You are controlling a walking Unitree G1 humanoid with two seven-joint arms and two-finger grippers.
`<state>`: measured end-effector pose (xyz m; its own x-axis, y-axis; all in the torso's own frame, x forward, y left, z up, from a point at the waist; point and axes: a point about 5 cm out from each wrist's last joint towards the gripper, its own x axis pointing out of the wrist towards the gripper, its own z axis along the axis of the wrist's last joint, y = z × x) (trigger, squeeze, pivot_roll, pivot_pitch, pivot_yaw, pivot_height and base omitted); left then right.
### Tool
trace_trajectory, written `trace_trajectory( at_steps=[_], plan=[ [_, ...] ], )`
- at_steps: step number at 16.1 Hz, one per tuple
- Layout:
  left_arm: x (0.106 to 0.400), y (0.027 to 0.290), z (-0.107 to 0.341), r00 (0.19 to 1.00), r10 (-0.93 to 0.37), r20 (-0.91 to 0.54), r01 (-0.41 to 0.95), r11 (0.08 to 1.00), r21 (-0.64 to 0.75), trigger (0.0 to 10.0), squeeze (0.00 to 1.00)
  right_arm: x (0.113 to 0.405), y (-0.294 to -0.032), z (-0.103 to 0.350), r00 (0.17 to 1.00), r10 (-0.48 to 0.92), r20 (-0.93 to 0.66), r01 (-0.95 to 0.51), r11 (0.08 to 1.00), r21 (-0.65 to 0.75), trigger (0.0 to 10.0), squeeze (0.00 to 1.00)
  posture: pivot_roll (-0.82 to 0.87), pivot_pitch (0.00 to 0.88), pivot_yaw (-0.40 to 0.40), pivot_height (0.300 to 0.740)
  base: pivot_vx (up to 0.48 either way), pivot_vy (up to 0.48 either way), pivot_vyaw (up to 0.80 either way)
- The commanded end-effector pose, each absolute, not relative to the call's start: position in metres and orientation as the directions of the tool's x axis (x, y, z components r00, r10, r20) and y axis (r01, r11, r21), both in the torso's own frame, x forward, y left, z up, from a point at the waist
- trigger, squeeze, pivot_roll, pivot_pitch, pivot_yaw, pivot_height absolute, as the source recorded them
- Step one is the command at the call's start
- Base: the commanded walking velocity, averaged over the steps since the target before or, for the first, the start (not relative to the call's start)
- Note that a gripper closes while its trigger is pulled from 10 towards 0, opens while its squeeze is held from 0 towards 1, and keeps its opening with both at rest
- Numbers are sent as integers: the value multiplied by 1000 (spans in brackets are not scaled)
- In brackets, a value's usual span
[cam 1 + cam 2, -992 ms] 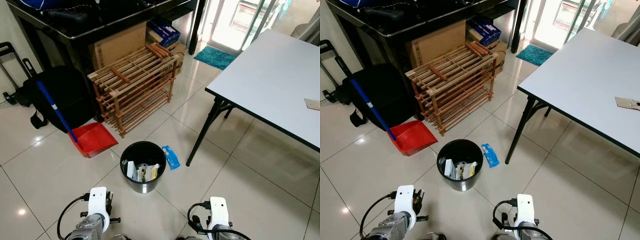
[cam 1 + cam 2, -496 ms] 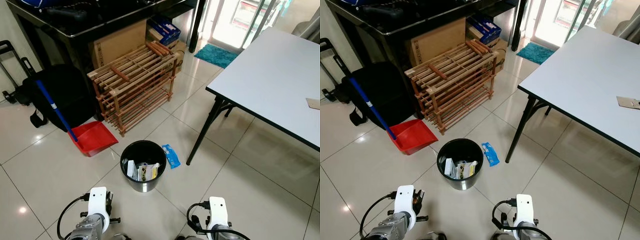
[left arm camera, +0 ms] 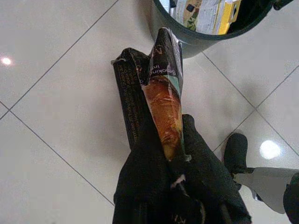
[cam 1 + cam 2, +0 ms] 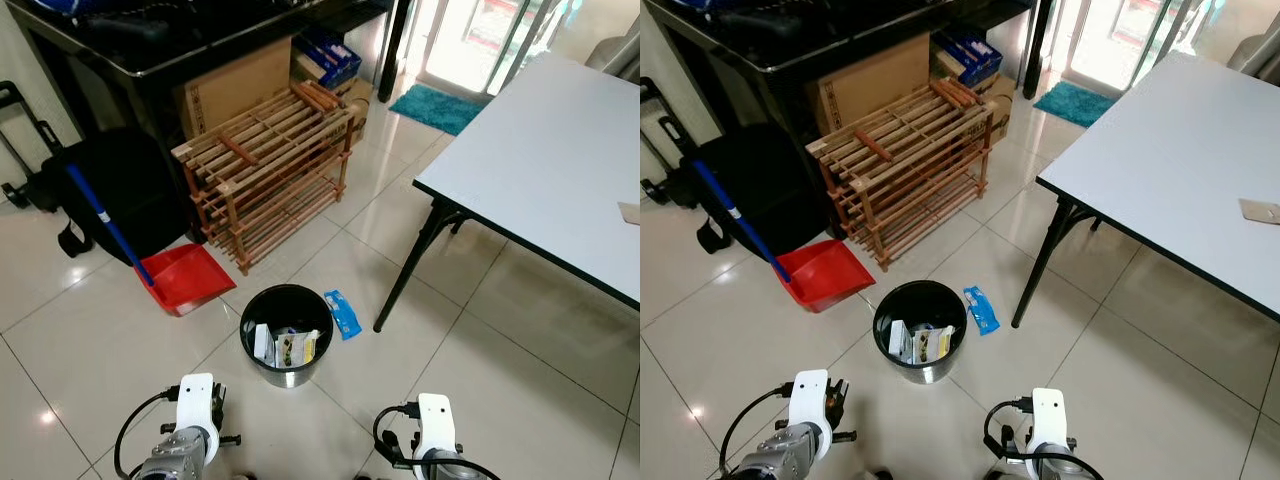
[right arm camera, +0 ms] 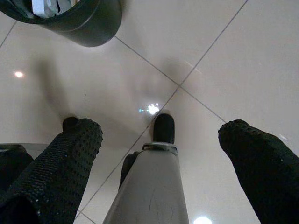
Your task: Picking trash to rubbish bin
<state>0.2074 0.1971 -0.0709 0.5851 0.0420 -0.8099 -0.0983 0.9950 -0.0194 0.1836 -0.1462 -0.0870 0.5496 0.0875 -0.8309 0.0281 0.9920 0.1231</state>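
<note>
Currently your left gripper clenched on crumpled snack wrapper, carried low so it can go over rubbish bin at 12 o'clock, close ahead. Right gripper empty, fingers spread, hanging over floor tile. Blue packet lies on floor just beside bin, 2 o'clock. Wrapper print partly folded, unreadable; bin contents only partly legible.

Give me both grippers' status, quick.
Left gripper: closed on a snack wrapper.
Right gripper: open, holding nothing.
</note>
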Motion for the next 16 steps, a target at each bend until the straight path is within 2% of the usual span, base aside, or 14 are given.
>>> trace_trajectory(
  at_steps=[1,16],
  plan=[
    [203,198,-74,567,43,-823,-91,996,-11,10000,0,180,-147,-89,531,88,-843,41,991,129,10000,0,-8,130,-33,740,322,0,0],
    [202,197,-74,565,42,-824,-91,996,-11,10000,0,179,-147,-89,528,90,-845,39,991,130,10000,0,-6,128,-34,740,316,0,0]
  ],
)
